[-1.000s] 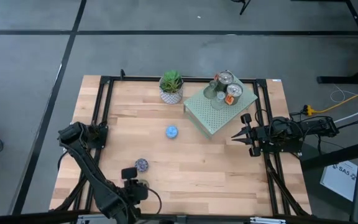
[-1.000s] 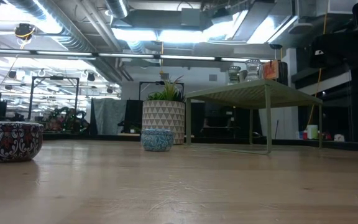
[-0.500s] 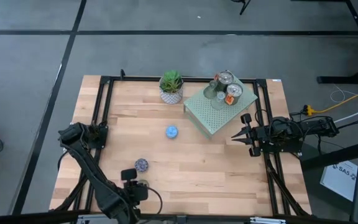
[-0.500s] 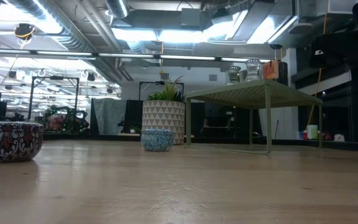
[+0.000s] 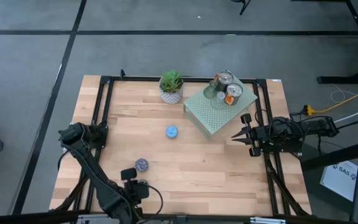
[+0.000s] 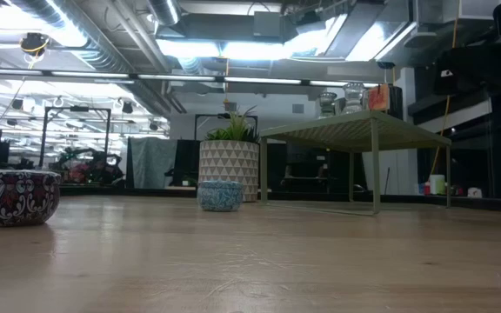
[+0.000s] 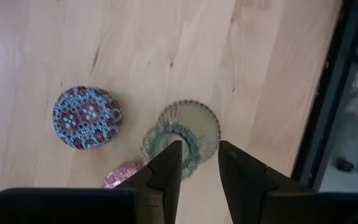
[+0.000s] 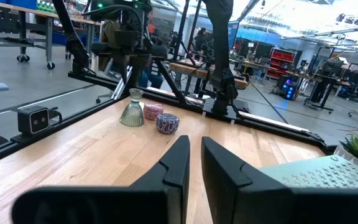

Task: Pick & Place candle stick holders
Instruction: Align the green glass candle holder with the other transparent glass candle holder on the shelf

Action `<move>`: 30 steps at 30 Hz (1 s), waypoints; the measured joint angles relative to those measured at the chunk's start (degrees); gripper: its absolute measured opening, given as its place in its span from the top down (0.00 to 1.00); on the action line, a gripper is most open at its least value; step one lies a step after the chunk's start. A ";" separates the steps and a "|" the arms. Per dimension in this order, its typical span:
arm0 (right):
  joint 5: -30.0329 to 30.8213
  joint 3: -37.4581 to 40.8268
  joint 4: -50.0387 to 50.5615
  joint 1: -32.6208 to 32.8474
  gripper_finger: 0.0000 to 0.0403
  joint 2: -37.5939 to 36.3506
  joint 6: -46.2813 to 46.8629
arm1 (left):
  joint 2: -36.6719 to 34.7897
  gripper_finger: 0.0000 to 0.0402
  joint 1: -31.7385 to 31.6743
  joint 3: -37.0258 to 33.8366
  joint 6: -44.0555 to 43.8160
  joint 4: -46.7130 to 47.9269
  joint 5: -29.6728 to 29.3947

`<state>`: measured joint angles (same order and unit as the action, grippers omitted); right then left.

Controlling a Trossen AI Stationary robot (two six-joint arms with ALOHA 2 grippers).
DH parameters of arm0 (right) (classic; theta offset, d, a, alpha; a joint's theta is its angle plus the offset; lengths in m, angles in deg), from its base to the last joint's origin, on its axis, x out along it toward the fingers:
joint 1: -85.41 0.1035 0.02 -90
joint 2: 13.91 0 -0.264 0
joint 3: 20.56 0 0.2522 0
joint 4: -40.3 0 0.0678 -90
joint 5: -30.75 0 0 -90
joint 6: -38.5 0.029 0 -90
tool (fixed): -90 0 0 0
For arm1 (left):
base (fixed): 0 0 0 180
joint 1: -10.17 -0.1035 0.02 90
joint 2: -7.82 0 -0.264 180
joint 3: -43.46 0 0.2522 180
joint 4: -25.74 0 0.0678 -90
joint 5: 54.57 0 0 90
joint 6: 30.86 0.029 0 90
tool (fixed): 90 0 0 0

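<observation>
1. Six candle stick holders show in all: three sit on the wooden counter at the lower left of the high view, one in the middle, and two at the upper right.
2. Three at the lower left sit close together: one purple mosaic holder, one pink holder and one olive-gold holder.
3. One blue holder sits alone near the middle of the counter.
4. Two more are on one pale green slab at the upper right: clear glass holders, beside two metal cans.
5. One green plant in a white pot is just left of the slab.
6. The left end effector hangs over the olive-gold holder with a narrow gap, holding nothing.
7. The right end effector waits at the right edge, pinched closed and empty.
</observation>
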<state>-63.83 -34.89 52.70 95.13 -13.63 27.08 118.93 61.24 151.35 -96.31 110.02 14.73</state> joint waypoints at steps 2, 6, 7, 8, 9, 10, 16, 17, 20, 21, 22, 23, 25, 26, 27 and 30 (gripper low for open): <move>0.00 0.00 -0.01 0.00 0.89 0.00 -0.01 | 0.42 0.75 -0.29 0.00 -0.67 0.08 -0.30; 0.00 0.00 0.00 0.00 0.89 0.00 -0.02 | 1.19 0.75 -1.10 -0.01 -0.99 0.01 2.12; 0.00 -0.01 -0.02 0.01 0.89 0.00 -0.02 | 1.38 0.75 -1.16 -0.02 -1.14 -0.03 2.61; 0.02 0.01 -0.02 -0.01 0.89 0.00 0.00 | 1.56 0.75 -1.37 -0.01 -1.43 -0.20 2.72; 0.00 0.00 0.01 -0.01 0.89 0.00 -0.01 | 1.67 0.75 -1.52 -0.02 -1.75 -0.19 2.60; -0.02 -0.01 0.00 -0.01 0.89 0.00 -0.02 | 1.83 0.75 -1.57 -0.02 -2.12 -0.14 2.43; 0.00 0.01 0.00 -0.01 0.89 0.00 -0.02 | 3.85 0.75 -2.64 -0.02 -6.73 -0.09 5.76; -0.02 0.00 -0.01 0.01 0.89 0.00 -0.01 | 4.23 0.75 -2.87 -0.01 -7.11 -0.18 6.36; -0.01 0.01 -0.01 0.01 0.89 -0.01 -0.02 | 4.92 0.75 -3.35 0.03 -7.47 -0.07 6.69; -0.02 0.00 -0.01 0.00 0.89 -0.01 -0.02 | 4.99 0.75 -3.42 0.07 -7.76 -0.02 6.59; -0.02 0.01 0.00 0.01 0.89 0.00 -0.02 | 4.99 0.76 -3.44 0.04 -7.86 -0.02 6.58; -0.01 0.01 -0.01 0.01 0.89 0.00 -0.01 | 4.99 0.77 -3.54 0.07 -7.91 -0.04 6.57; 0.00 -0.01 0.00 0.01 0.89 0.00 0.00 | 4.99 0.80 -3.81 0.07 -7.93 -0.29 6.52; -0.01 -0.01 0.00 0.00 0.89 0.00 -0.02 | 4.99 0.83 -3.93 0.07 -7.93 -0.35 6.54; 0.00 0.00 -0.02 0.00 0.89 0.00 0.00 | 4.99 0.86 -3.97 0.07 -7.91 -0.40 6.56; -0.01 0.01 -0.01 -0.01 0.89 -0.01 -0.01 | 4.92 0.93 -4.03 0.13 -7.80 0.20 6.48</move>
<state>-63.84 -34.88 52.69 95.12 -13.64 27.07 123.85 57.21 151.48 -104.11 110.22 21.21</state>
